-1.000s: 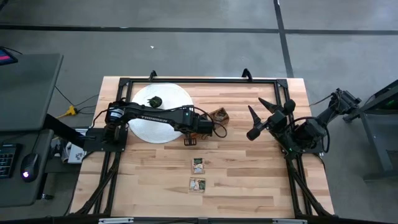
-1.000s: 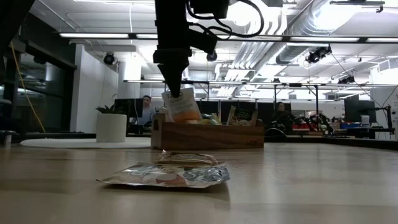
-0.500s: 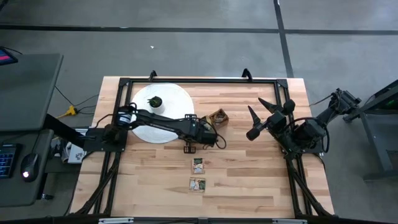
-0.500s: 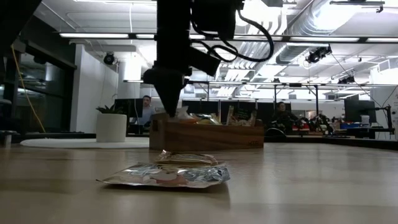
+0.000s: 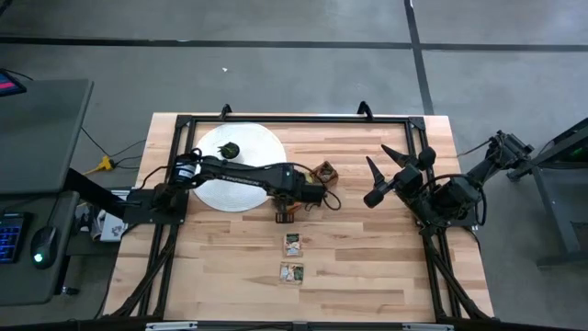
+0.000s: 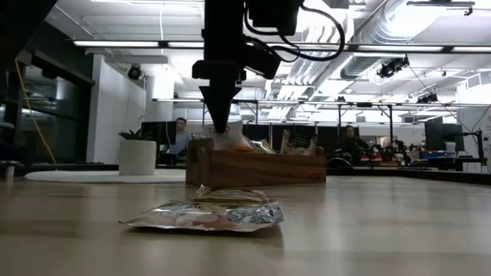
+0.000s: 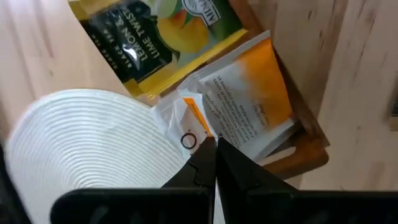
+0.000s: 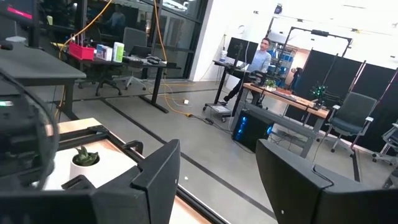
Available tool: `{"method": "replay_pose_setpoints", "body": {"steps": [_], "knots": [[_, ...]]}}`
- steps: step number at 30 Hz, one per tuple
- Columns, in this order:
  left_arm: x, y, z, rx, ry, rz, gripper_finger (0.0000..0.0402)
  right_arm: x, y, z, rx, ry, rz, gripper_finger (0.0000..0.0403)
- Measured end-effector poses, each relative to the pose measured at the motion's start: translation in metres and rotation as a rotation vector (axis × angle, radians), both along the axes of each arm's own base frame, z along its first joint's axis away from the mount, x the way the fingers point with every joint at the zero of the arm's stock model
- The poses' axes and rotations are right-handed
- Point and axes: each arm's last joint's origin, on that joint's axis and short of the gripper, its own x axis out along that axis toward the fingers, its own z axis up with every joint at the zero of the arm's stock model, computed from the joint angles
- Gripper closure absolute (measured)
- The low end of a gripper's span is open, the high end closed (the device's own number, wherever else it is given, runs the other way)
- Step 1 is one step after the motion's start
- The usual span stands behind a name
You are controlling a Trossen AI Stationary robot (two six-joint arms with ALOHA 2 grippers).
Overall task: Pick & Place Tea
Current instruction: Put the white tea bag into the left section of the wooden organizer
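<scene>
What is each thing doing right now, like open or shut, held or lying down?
Left gripper: shut on the orange-and-white sachet.
Orange-and-white sachet: held, at the wooden box.
Green-and-yellow sachet: lying in the box.
Wooden box: open on top, sachets inside.
Two sachets: lying flat on the table.
Right gripper: open, raised, holding nothing.

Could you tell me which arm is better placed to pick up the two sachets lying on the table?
Left: its gripper hovers just beyond the two sachets, by the box; the right gripper waits farther off.
</scene>
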Motion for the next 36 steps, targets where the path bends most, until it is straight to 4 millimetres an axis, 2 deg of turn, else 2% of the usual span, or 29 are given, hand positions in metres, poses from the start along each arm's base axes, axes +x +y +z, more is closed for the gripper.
{"method": "replay_pose_setpoints", "body": {"steps": [6,9,18,22,26,36], "knots": [[-0.001,0.010,0.000,-0.016,0.014,0.015,0.0400,0.000,0.000,0.000,0.000,0.000,0.001,0.0196],[-0.002,0.015,0.000,-0.028,0.037,-0.002,0.0386,0.000,0.000,0.000,0.000,0.000,0.001,0.0196],[-0.001,0.014,0.000,-0.049,0.032,-0.009,0.0273,0.000,0.000,0.000,-0.002,0.004,0.000,0.0196],[-0.001,0.014,0.000,-0.038,0.029,-0.008,0.0243,0.000,0.000,0.000,-0.003,0.005,0.000,0.0196],[-0.002,0.015,0.003,-0.023,0.038,-0.013,0.0235,0.000,0.000,0.000,-0.003,0.005,0.000,0.0197],[-0.002,0.018,0.030,0.090,0.037,-0.035,0.0234,0.000,0.000,0.000,-0.003,0.005,0.000,0.0196]]}}
